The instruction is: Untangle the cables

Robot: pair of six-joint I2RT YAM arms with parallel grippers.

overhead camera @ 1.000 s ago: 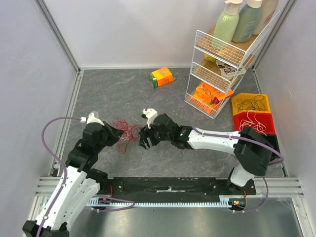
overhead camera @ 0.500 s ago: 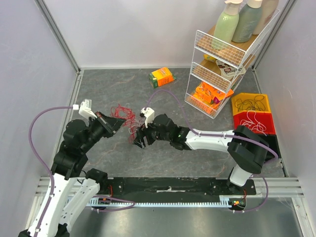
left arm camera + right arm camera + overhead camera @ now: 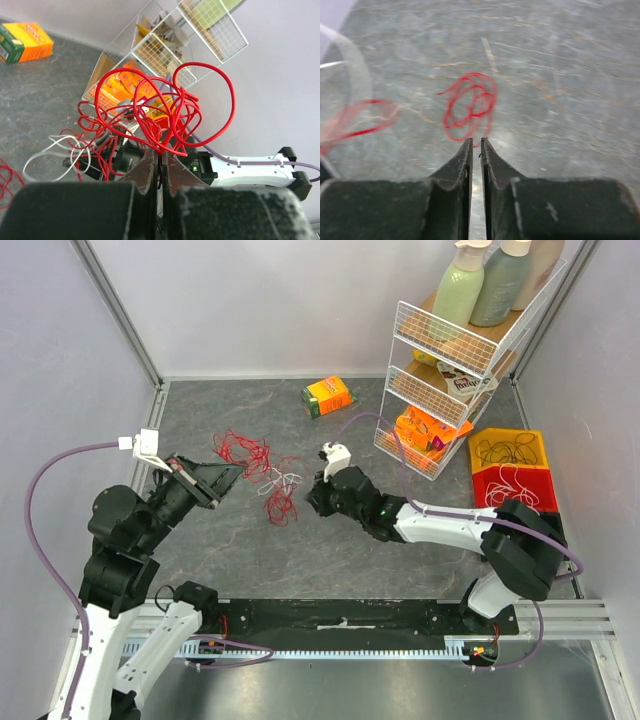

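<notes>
A tangle of cables lies mid-table: a red cable (image 3: 240, 451) in loose loops, a white cable (image 3: 284, 481) beside it, and a small red loop (image 3: 280, 510) nearer me. My left gripper (image 3: 236, 471) is raised at the left. It is shut on the red cable (image 3: 165, 107), whose loops stand up from its tips (image 3: 160, 154); white strands (image 3: 50, 157) trail below. My right gripper (image 3: 312, 502) sits just right of the tangle. Its jaws (image 3: 476, 142) are closed to a thin slit. The red loop (image 3: 470, 106) lies clear of those tips.
An orange box (image 3: 328, 396) lies at the back. A white wire rack (image 3: 450, 370) with packets and bottles stands back right. Beside it are a yellow bin (image 3: 540, 445) and a red bin (image 3: 483, 487), each holding sorted cables. Walls close in the left and right.
My left arm has lifted and pulled back left with the red cable, stretching the tangle out. My right gripper has drawn back to the right and gone from open to nearly closed.
</notes>
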